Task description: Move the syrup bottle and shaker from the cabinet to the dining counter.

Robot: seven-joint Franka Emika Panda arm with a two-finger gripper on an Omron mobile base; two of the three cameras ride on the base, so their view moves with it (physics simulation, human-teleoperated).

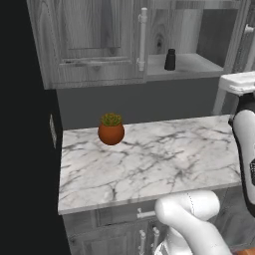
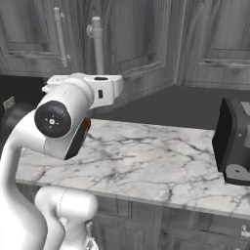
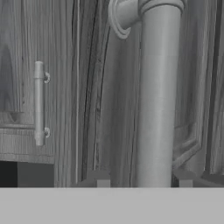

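The cabinet (image 1: 99,45) is grey wood-grain with panelled doors and long, round silver bar handles. Its right-hand door stands swung out, baring a flat, pale grey shelf (image 1: 191,64) inside. The shaker (image 1: 170,60) stands upright on that shelf, near the shelf's left end and just right of the closed door's handle (image 1: 142,40). It is small, nearly black, with a rounded top and a slightly wider body. The shelf to the right of the shaker is bare, with open room between it and the cabinet's far wall.

Below the cabinet lies a short table (image 1: 149,159) of white marble with grey veins, its front edge straight and thin over grey drawers. A round orange plant pot (image 1: 111,132) with a green tuft sits below the cabinet's closed door, near the marble's back left corner; the rest of the slab is open but for a black coffee machine at its right end.

In the hand view the pincer (image 3: 143,183) sits at the open door's handle (image 3: 157,96), a thick smooth silver bar running between its two dark fingertips (image 3: 101,180). The tips stand narrowly apart either side of the bar; whether they press it I cannot tell.
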